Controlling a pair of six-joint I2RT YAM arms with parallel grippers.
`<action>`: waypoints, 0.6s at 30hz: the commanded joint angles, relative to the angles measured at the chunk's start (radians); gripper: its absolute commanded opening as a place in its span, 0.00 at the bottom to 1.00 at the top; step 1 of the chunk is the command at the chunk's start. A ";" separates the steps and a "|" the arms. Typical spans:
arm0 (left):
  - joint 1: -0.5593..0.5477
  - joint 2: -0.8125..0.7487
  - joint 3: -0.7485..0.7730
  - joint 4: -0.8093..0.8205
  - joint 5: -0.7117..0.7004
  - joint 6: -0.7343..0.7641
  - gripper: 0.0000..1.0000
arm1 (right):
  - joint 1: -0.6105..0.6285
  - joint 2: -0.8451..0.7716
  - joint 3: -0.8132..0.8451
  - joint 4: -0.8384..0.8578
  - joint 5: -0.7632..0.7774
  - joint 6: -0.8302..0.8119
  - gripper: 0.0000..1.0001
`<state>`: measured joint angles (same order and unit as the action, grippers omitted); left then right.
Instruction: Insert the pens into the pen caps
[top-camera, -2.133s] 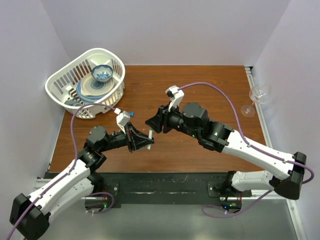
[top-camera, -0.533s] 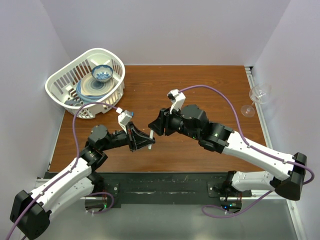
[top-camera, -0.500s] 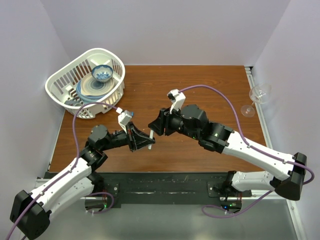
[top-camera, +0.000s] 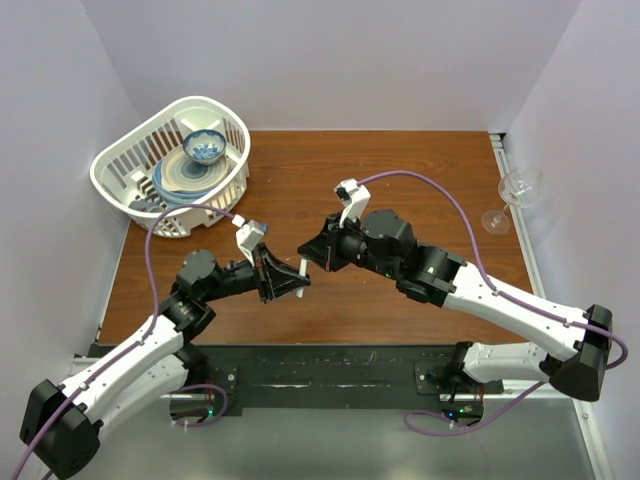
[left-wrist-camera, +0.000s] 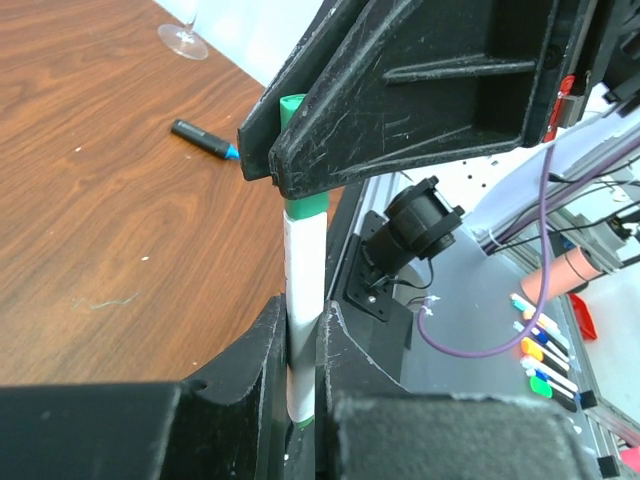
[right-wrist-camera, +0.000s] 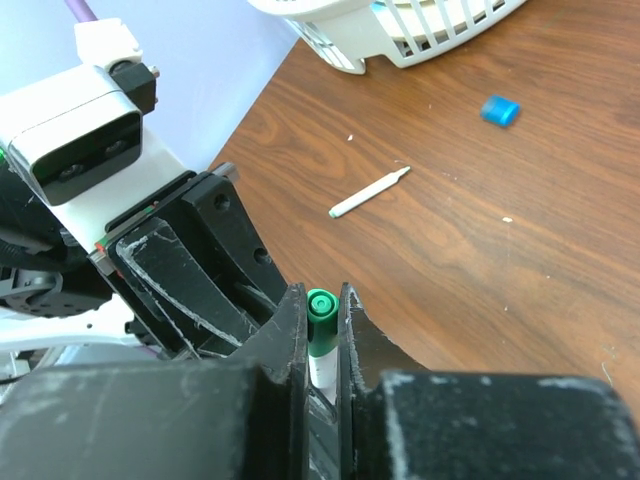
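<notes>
Clenching the slim white cylindrical marker pen (left-wrist-camera: 304, 262) upright over the brown wooden table (top-camera: 400, 170), your left gripper (left-wrist-camera: 302, 335) meets your right gripper (right-wrist-camera: 321, 298), clamped on the stubby green plastic cap (right-wrist-camera: 320, 325) topping it.

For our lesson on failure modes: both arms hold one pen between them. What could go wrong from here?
1. The left end effector grips the pen low while the right end effector clamps the green cap; a misaligned push could tilt or slip the pen.
2. The right end effector hides most of the cap, so seating is unclear; releasing early might drop it.
</notes>
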<state>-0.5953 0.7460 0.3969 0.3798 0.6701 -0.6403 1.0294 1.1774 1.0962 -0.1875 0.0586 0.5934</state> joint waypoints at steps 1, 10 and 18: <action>0.003 -0.001 0.036 0.077 -0.110 0.042 0.00 | 0.011 0.005 -0.065 0.020 -0.080 0.039 0.00; 0.005 0.042 0.048 0.117 -0.202 0.117 0.00 | 0.009 -0.004 -0.156 0.010 -0.180 0.074 0.00; 0.022 0.104 0.095 0.142 -0.127 0.149 0.00 | 0.009 -0.038 -0.260 0.003 -0.299 0.080 0.00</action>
<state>-0.6037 0.8387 0.3965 0.3191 0.6426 -0.5323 0.9955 1.1572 0.9237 -0.0513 0.0242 0.6407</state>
